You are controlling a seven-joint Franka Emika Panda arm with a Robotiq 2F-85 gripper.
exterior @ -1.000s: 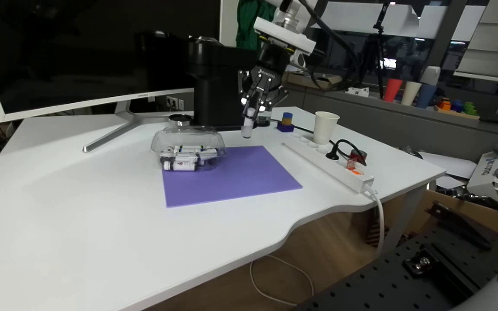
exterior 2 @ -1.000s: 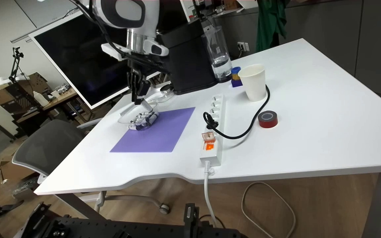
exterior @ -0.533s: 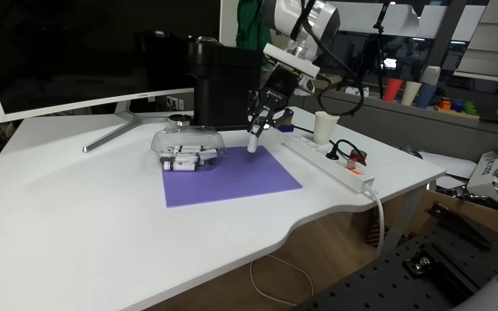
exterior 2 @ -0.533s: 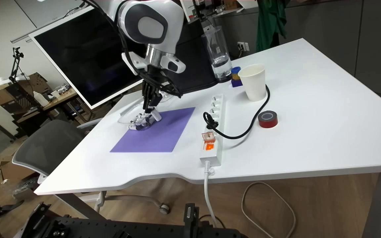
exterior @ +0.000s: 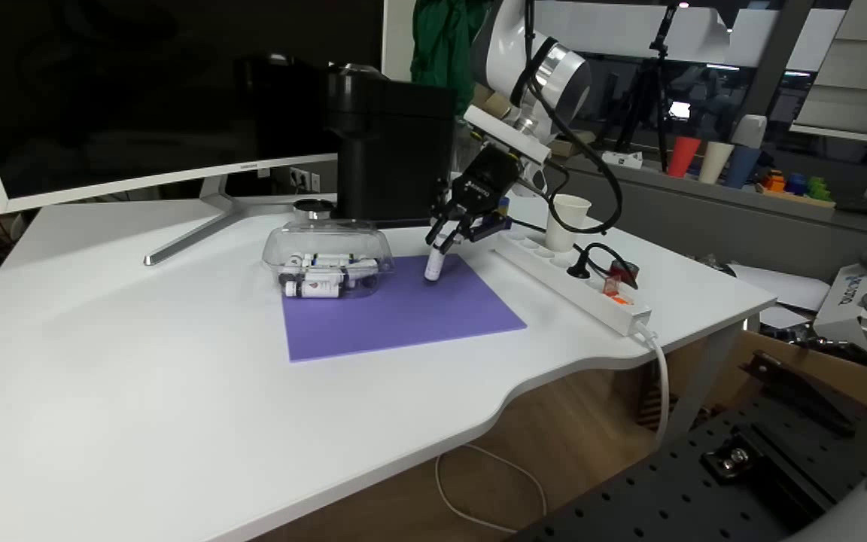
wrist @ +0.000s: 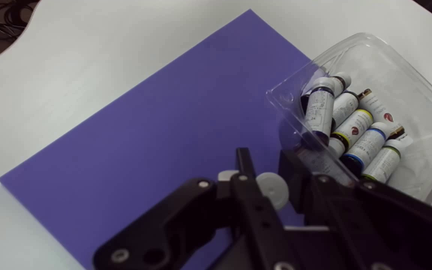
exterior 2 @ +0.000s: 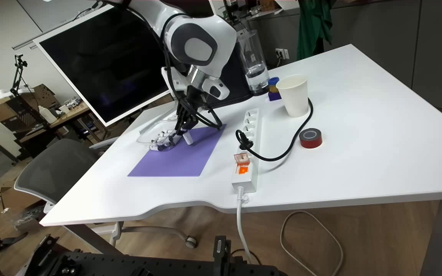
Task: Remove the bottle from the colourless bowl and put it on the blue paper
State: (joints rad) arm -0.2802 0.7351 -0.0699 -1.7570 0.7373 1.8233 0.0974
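In an exterior view, the blue paper [exterior: 403,324] lies on the white table [exterior: 177,391], near where the front edge curves inward. A power strip [exterior: 584,293] slants between it and the table's right-hand corner. The colourless bowl [wrist: 388,71], holding several small bottles [wrist: 353,127], sits partly over the paper's far left corner. Above the sheet's far right part, the gripper [exterior: 439,242] grasps the upper end of the tilted white bottle [exterior: 434,265]; whether its base touches the paper is hard to tell. A monitor [exterior: 177,90] stands at the table's far edge.
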